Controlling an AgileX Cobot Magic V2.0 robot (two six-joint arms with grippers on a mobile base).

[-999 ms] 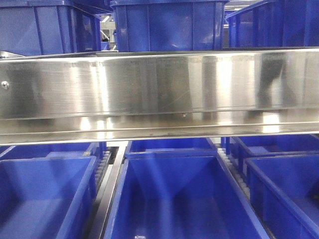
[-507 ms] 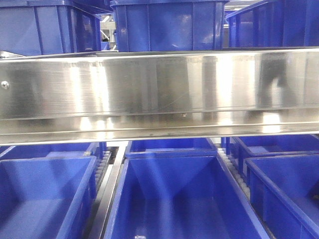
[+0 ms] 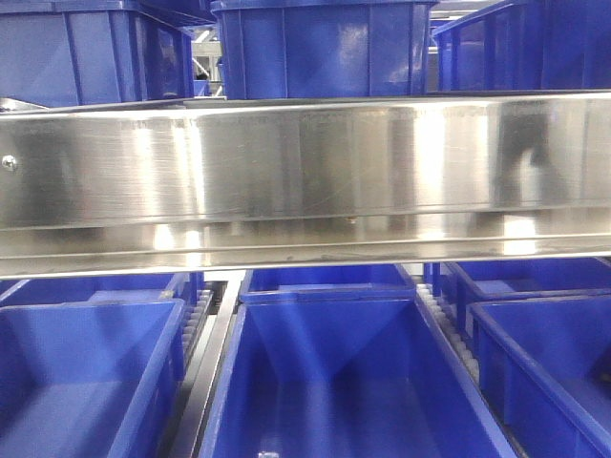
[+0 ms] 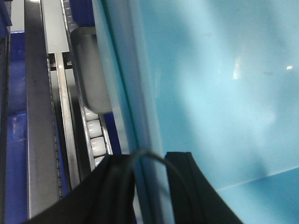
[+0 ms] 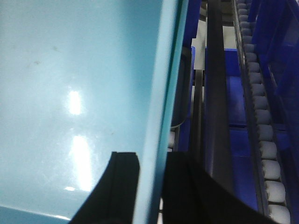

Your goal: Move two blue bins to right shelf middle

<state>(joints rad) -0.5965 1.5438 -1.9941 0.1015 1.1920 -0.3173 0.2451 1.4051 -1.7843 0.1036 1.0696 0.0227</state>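
The left gripper [image 4: 149, 162] and right gripper [image 5: 152, 161] each straddle a side wall of the pale blue bin [image 4: 224, 93] and look clamped on it. The bin sits between them, close beside the white rollers [image 5: 262, 135]. This is likely the placing step, and next it should slide in level. Ahead, the steel rail [image 3: 305, 172] and dark blue crates [image 3: 325, 382] crowd the way.

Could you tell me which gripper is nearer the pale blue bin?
Neither; both hold it. The left gripper clamps one wall of the pale blue bin, the right gripper another.
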